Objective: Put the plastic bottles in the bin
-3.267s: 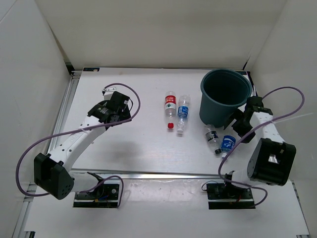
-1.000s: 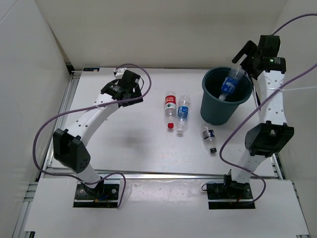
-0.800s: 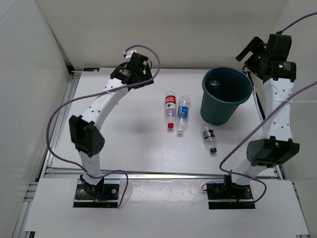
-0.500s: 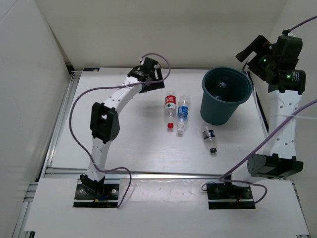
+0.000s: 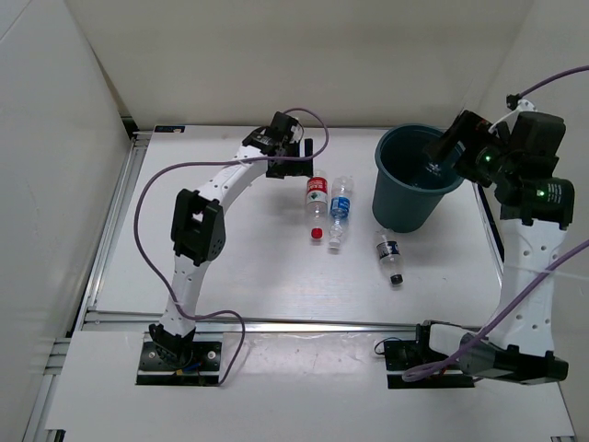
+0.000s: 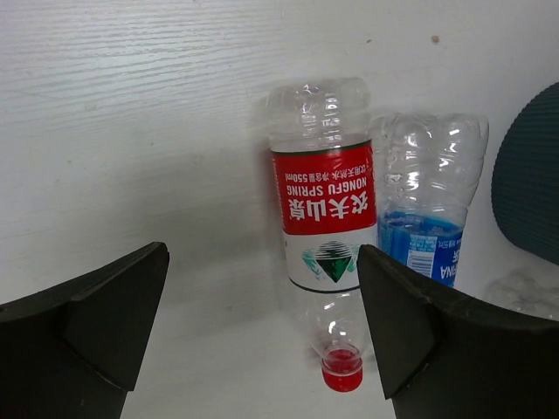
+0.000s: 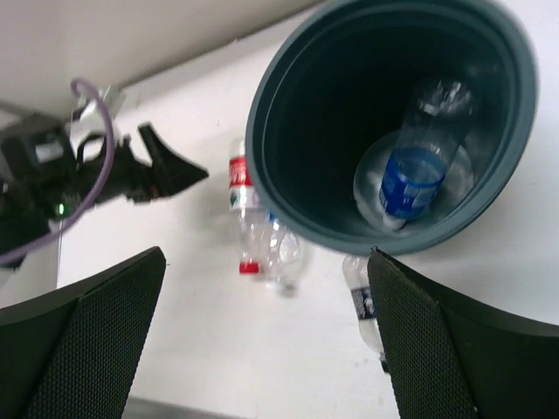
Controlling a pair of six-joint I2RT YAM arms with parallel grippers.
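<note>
- Now the left gripper is spread wide and empty, hanging over the clear plastic bottle with the red label and red cap without touching it.
- The right gripper is just as wide apart and empty. It looks down into the round dark teal-grey plastic bin, where a clear blue-labelled bottle lies at the bottom.
- On the white table the red-labelled bottle lies close beside a second blue-labelled bottle. A dark-labelled bottle lies near the bin's base.
- A second ago the right gripper held the blue-labelled bottle over the bin's rim — now it has let go. The left gripper has swung from farther left to the red-labelled bottle.
</note>
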